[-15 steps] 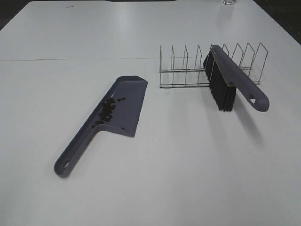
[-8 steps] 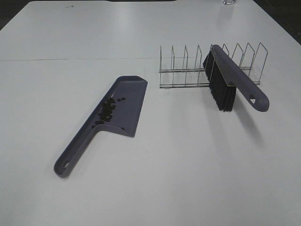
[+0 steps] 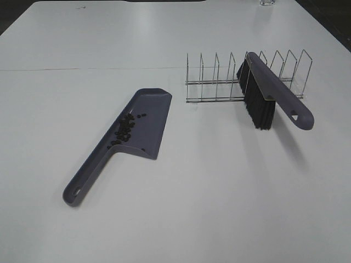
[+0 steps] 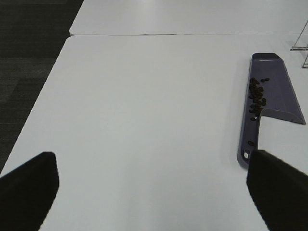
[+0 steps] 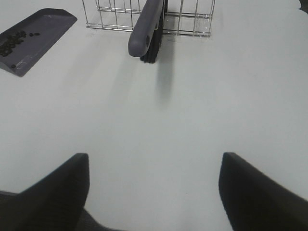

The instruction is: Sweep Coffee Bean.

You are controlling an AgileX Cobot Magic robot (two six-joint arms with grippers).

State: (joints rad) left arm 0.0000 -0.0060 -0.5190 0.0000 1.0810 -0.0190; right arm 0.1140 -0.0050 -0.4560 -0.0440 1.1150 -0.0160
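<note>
The coffee beans (image 3: 125, 127) lie in a dark cluster inside the purple-grey dustpan (image 3: 143, 121), along its left wall; they also show in the left wrist view (image 4: 256, 96) and the right wrist view (image 5: 13, 40). The dustpan lies flat on the white table, handle toward the front left. The brush (image 3: 274, 93) leans in the wire rack (image 3: 219, 82), black bristles down, handle pointing front right. My left gripper (image 4: 154, 190) is open and empty, well short of the dustpan handle (image 4: 248, 147). My right gripper (image 5: 154, 190) is open and empty, well back from the brush (image 5: 147, 29).
The wire rack (image 5: 187, 19) stands at the back right of the white table (image 3: 219, 192). A seam (image 3: 82, 69) runs across the table behind the dustpan. The dark floor (image 4: 24, 57) lies beyond the table's left edge.
</note>
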